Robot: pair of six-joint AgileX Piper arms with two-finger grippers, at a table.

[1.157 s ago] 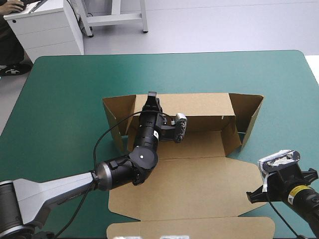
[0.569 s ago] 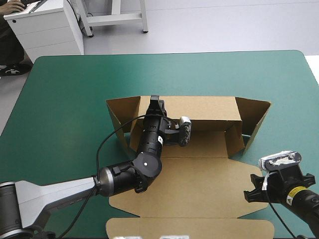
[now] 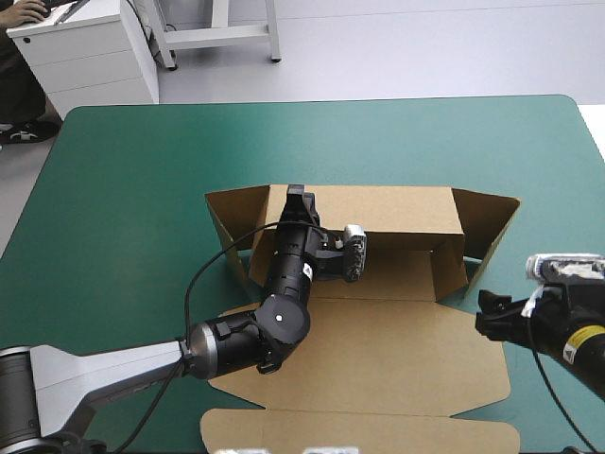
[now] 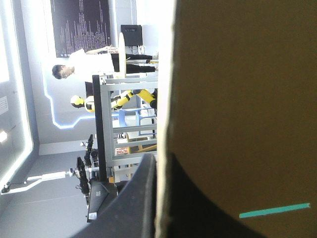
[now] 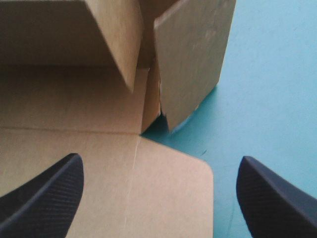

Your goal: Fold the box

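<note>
Teal-green worktop (image 3: 113, 189) carries the brown box (image 3: 397, 322) centrally, walls half raised. Left gripper (image 3: 296, 197) fingers pinch the 12 o'clock wall (image 3: 388, 203). Right gripper (image 5: 159, 157) fingers wide apart, empty; next, probably tuck the 3 o'clock flap (image 3: 487, 222).

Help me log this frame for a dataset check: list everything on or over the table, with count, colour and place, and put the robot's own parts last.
box: one, brown, middle of the table; far wall and end flaps raised, wide panel lying flat toward the near edge.
table cover: one, teal-green, bare all round the box.
left gripper: one, black fingers, at the top edge of the box's far wall, shut on the board.
right gripper: one, black fingers, at the box's right side, open, aimed at the corner where the right end flap meets the flat panel.
</note>
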